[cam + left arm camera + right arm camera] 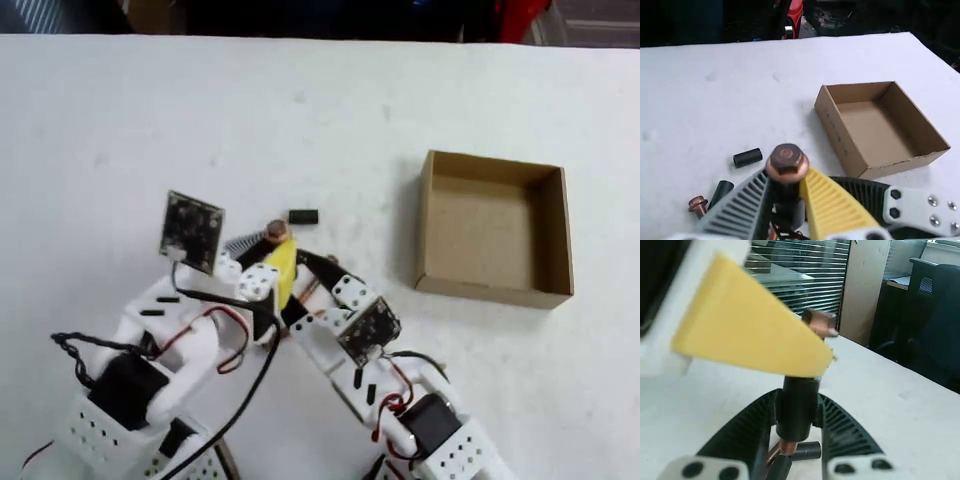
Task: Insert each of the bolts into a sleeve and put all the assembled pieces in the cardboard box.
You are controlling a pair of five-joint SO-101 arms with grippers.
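The left gripper (786,174) is squeezing a copper bolt (786,160) just under its head, with its gray and yellow fingers (825,205) closed tight. The bolt is standing almost straight up, pointing down into the black sleeve (796,415) right below that gripper. The right gripper (797,402) is pinching this sleeve, its black fingers (845,437) closed around it. I cannot tell how deep the bolt is sitting. The cardboard box (490,288) is sitting empty, well apart, past the right gripper, so the right arm is nearer. A loose sleeve (747,157), another sleeve (720,192) and a spare bolt (697,205) are lying near the left gripper on the white table (200,120). Blinds (795,285) and a chair (935,330) are showing behind.
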